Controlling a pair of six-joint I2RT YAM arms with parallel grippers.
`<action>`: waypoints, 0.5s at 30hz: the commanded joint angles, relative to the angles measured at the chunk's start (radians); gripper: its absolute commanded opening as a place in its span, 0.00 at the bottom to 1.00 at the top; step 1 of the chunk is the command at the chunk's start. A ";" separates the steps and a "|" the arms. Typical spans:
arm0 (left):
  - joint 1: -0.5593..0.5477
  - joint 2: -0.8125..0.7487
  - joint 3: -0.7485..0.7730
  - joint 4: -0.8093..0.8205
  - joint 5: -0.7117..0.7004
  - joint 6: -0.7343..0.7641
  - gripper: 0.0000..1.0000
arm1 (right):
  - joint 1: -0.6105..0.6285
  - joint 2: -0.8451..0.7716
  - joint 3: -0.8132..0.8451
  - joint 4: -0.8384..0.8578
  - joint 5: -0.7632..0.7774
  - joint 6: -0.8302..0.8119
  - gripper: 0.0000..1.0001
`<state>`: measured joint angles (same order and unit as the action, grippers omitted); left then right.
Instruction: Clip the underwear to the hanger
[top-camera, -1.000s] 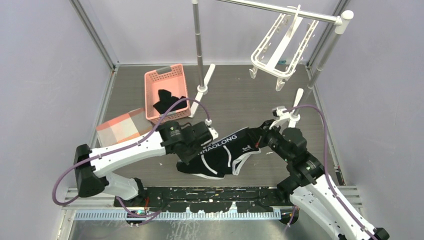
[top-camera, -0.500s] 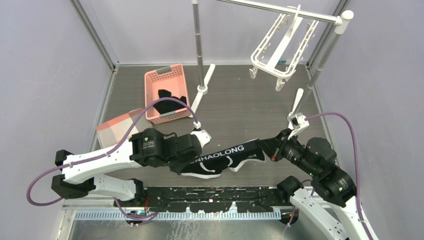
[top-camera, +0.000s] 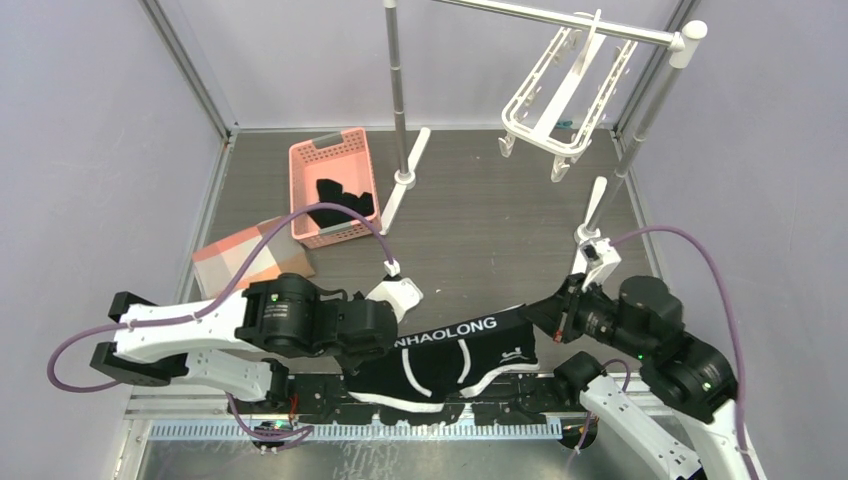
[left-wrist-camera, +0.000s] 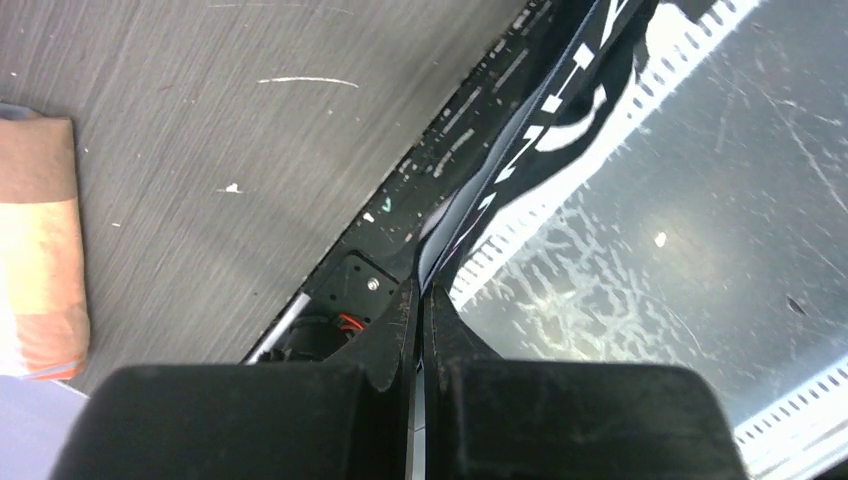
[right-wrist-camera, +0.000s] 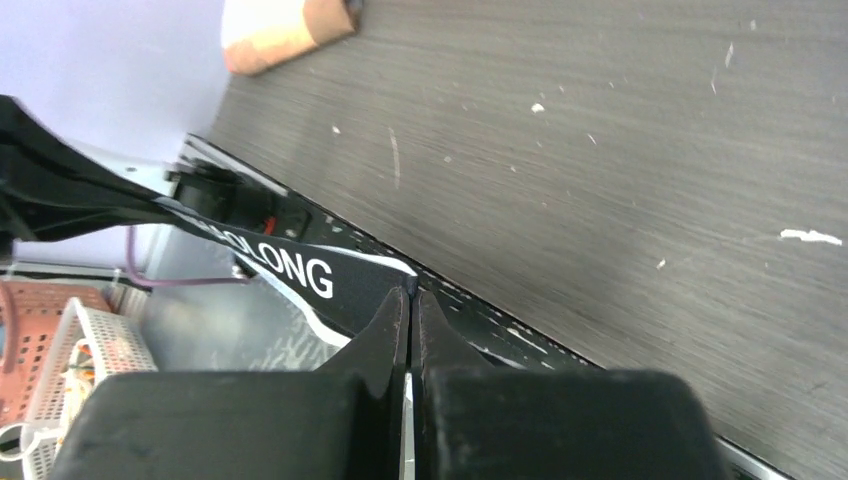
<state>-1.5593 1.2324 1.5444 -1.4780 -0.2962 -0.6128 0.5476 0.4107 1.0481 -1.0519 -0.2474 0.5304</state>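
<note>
The underwear (top-camera: 450, 355), black with white piping and white waistband lettering, hangs stretched between my two grippers above the table's near edge. My left gripper (top-camera: 392, 340) is shut on the waistband's left end. In the left wrist view my left gripper (left-wrist-camera: 420, 292) pinches the band (left-wrist-camera: 530, 130) edge-on. My right gripper (top-camera: 538, 312) is shut on the waistband's right end. The right wrist view has my right gripper (right-wrist-camera: 410, 295) closed on the lettered band (right-wrist-camera: 300, 268). The white hanger (top-camera: 565, 95) hangs from the rail at the back right, far from both grippers.
A pink basket (top-camera: 333, 185) with a black garment stands at the back left. A folded peach cloth (top-camera: 245, 260) lies behind my left arm. The grey metal rail stand (top-camera: 398, 90) has posts and feet in the middle back and on the right.
Both arms have drawn back toward the near edge with the underwear between them. The garment has gone from bunched to hanging flat and stretched, its lettering turned to the camera.
</note>
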 joint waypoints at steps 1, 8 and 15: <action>0.105 0.002 -0.157 0.095 -0.068 0.079 0.00 | -0.003 0.010 -0.161 0.066 0.106 0.025 0.00; 0.427 0.138 -0.346 0.507 0.035 0.295 0.00 | -0.003 0.091 -0.333 0.407 0.344 0.057 0.00; 0.514 0.453 -0.171 0.524 -0.064 0.451 0.00 | -0.005 0.287 -0.398 0.597 0.533 0.090 0.02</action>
<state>-1.0706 1.5700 1.2804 -1.0168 -0.2966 -0.2916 0.5476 0.6163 0.6872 -0.6720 0.1200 0.5861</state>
